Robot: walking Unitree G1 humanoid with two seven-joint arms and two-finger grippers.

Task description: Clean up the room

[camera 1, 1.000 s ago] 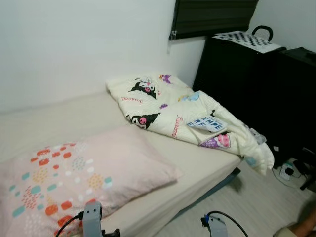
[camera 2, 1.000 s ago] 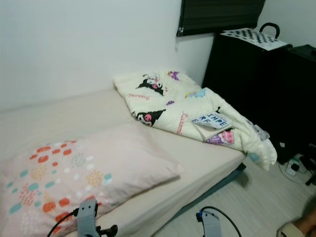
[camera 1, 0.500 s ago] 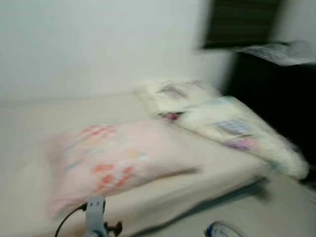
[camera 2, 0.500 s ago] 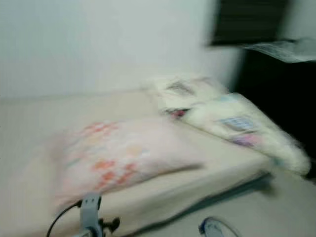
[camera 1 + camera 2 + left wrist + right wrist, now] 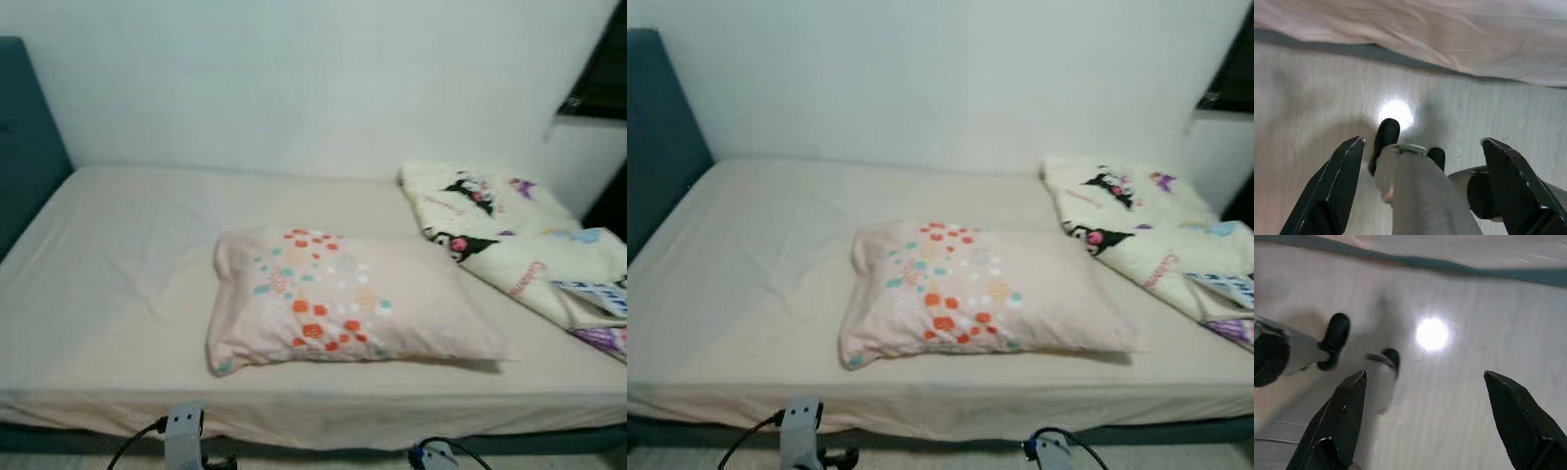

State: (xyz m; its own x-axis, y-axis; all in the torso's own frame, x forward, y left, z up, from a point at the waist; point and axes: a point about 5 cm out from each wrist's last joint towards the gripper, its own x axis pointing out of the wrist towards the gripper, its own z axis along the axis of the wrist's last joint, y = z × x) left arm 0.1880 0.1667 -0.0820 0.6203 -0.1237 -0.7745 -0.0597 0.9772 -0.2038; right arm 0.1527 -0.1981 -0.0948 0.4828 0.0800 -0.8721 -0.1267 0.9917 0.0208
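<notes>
Robot stands at the long side of the bed [image 5: 108, 284], facing it square on. Both arms hang down at the robot's sides; nothing in hand.

Left gripper [image 5: 1420, 183]: wrist view looks straight down at pale wood floor [image 5: 1308, 98]; fingers spread wide, nothing between them. The robot's own leg and black foot [image 5: 1385, 142] lie below, and the hanging edge of the sheet runs across the far side of that view.

Right gripper [image 5: 1425, 421]: same posture, fingers spread wide, empty, over bare floor with a ceiling-light glare spot.

Progress (judgement): little or nothing of the tidy-up is done on the bed as it lies now. No item is held or being approached. Sheet is on and fairly smooth, with light creases toward 9 o'clock.

Items left, as far as visible:
- Pillow [image 5: 343, 308]: pale pink, scattered orange, teal and white dots. Lies flat near mid-bed, long axis roughly 9-to-3, well apart from the dark teal headboard [image 5: 24, 137] at 9 o'clock. Looks plump and soft; likely belongs up against the headboard.
- Blanket [image 5: 529, 245]: cream, cartoon prints in black, pink and purple. Loosely folded in a rumpled heap at 2 to 3 o'clock, running off the frame edge; its near corner is just beside the pillow's 3 o'clock end, contact uncertain. Probably wants spreading or neat folding.

Wall behind is plain white; dark furniture sits at the 2 o'clock corner.
</notes>
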